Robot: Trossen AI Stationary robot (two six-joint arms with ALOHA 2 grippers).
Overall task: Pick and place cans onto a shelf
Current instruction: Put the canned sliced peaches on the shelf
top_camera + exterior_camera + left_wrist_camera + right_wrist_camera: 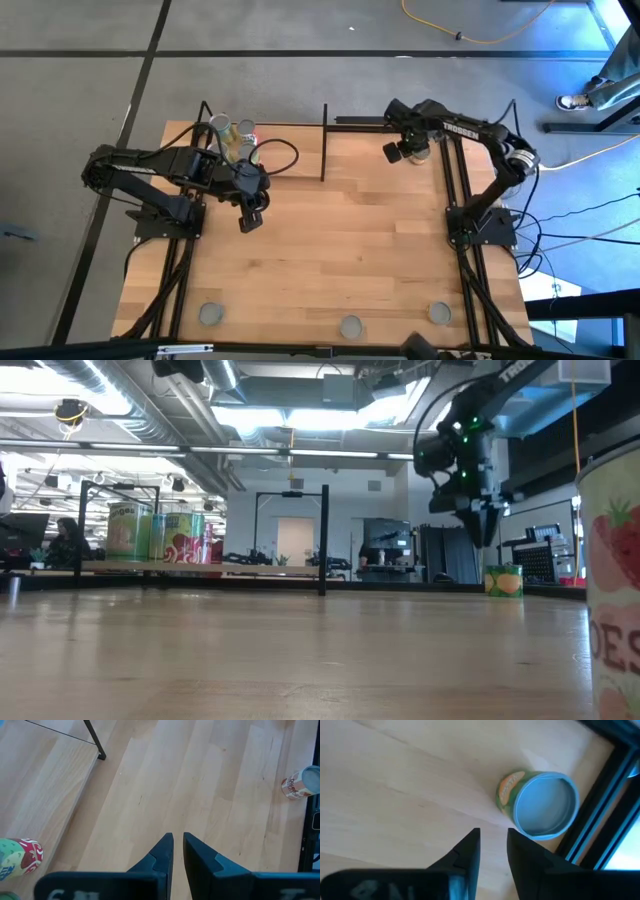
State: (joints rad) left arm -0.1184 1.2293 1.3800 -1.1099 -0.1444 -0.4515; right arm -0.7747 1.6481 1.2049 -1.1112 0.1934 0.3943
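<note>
One round tin (540,805), green label and dull silver lid, stands on my pale wood-grain counter (340,250) at its far right corner. My right claw (492,852) hangs just above and beside it, dark fingers apart, gripping nothing.

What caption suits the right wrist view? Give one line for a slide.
Right gripper hovers empty above the wooden table top, beside an upright green-labelled can standing close to the black frame.

I work in an open lab: exposed silver ceiling ducts (120,400) and black equipment racks (440,555) beyond my light-wood surface (300,650).
</note>
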